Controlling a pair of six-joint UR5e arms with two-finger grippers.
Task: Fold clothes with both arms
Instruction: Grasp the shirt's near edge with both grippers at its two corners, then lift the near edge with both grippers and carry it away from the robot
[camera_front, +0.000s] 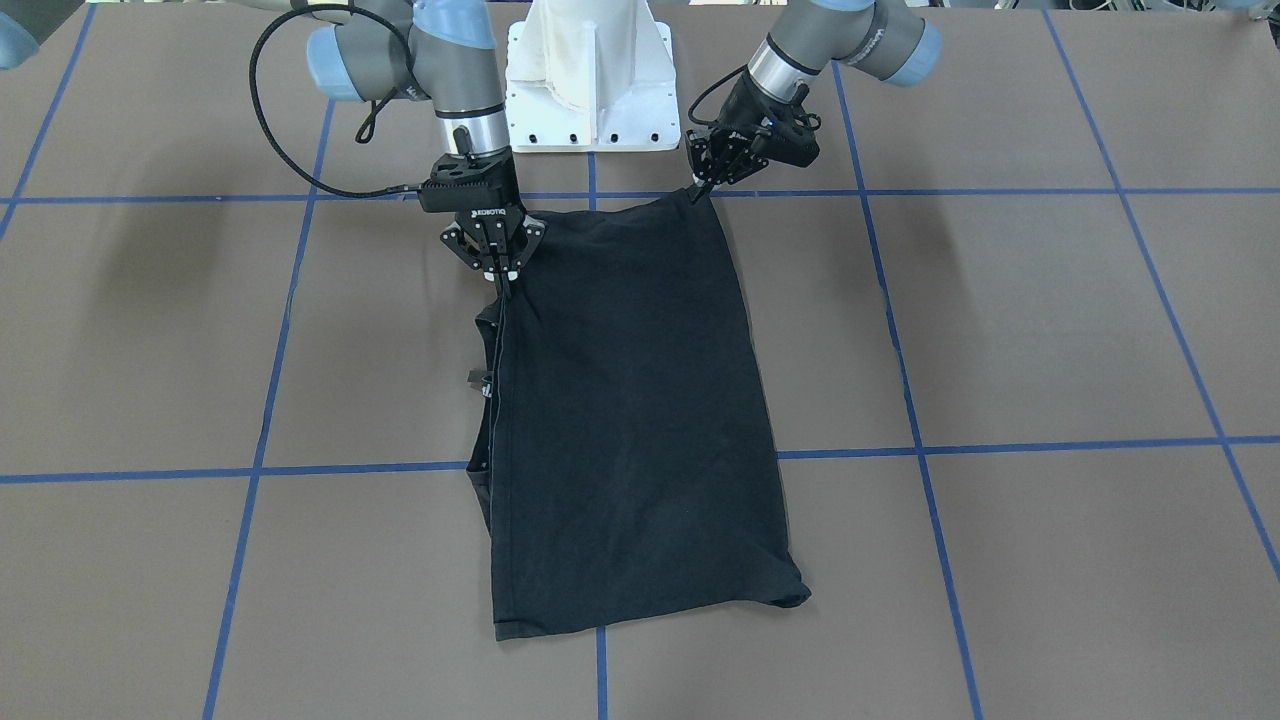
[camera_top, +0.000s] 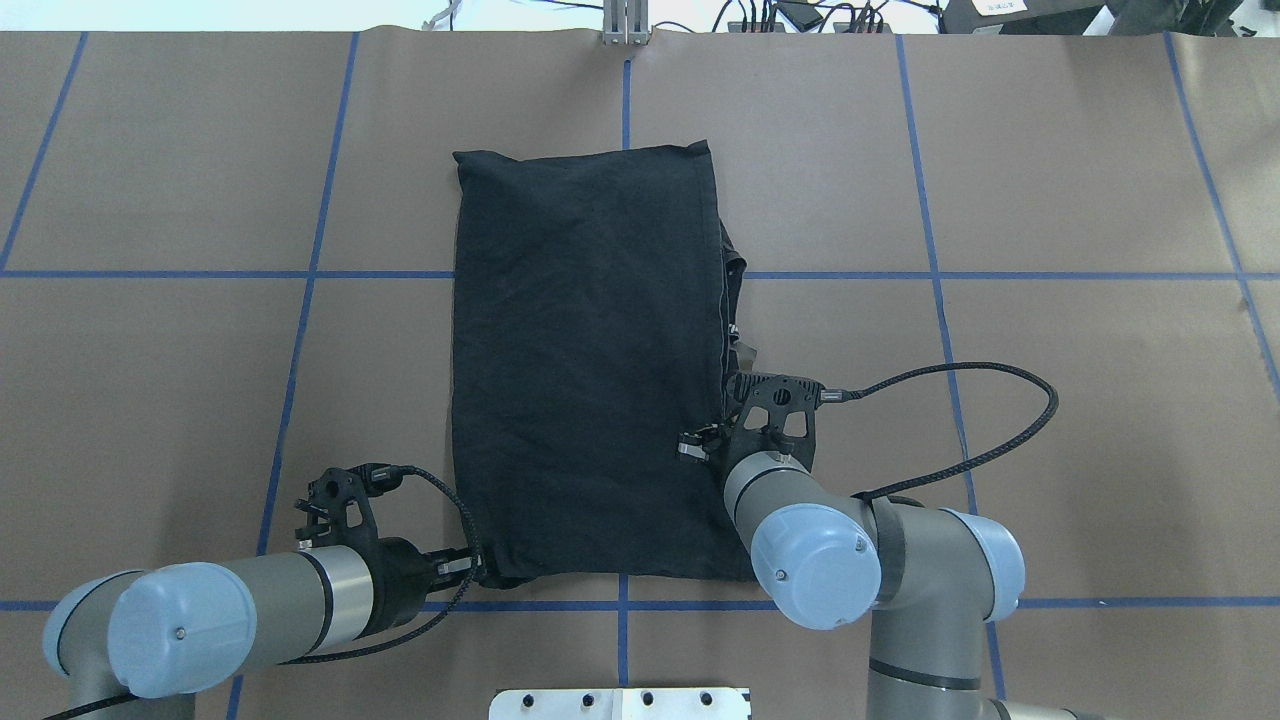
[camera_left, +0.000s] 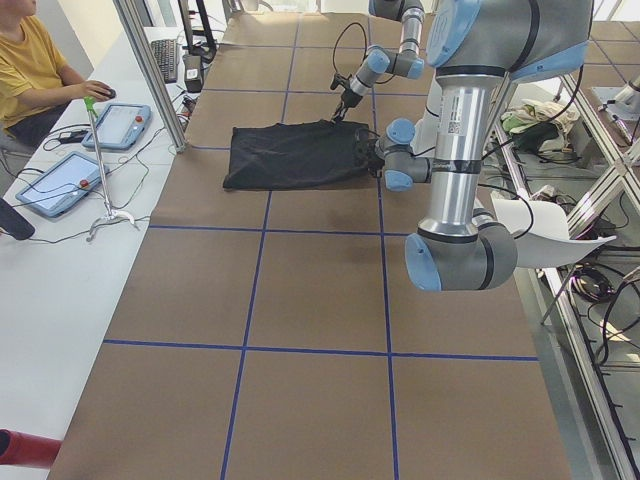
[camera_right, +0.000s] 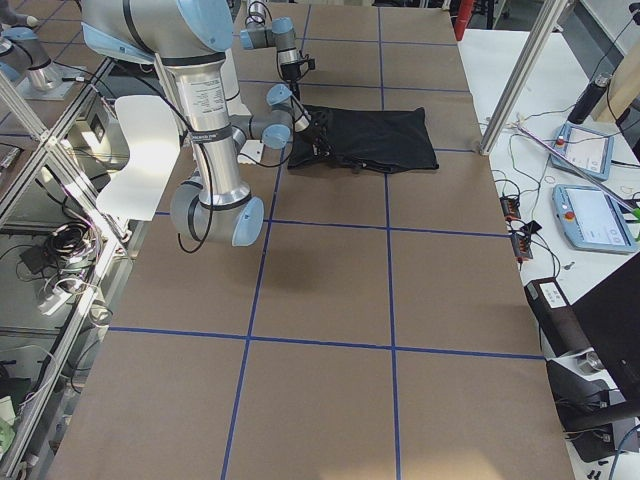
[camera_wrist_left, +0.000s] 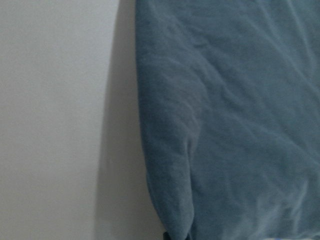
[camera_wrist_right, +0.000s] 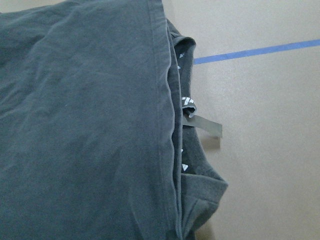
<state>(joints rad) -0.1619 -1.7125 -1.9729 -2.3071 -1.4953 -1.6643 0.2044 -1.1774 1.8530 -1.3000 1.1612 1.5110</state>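
Lying flat on the bench (camera_top: 1050, 180) between the 2 arms: the black T-shirt (camera_top: 580, 360), folded into 1 long rectangle. From the front, left claw (camera_front: 700, 188) pinched narrow on the shirt corner nearest the robot; right claw (camera_front: 505, 282) closed on the doubled side edge. Overhead, hard to read either grip. Clearest from the right wrist: stacked layers, a grey tag (camera_wrist_right: 202, 125), small white marks. From the left wrist, just blurred cloth beside bare bench.

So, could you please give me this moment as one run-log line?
stage: mid-fold | T-shirt: folded lengthwise, flat on table | left claw: pinching robot-side corner | right claw: pinching side edge
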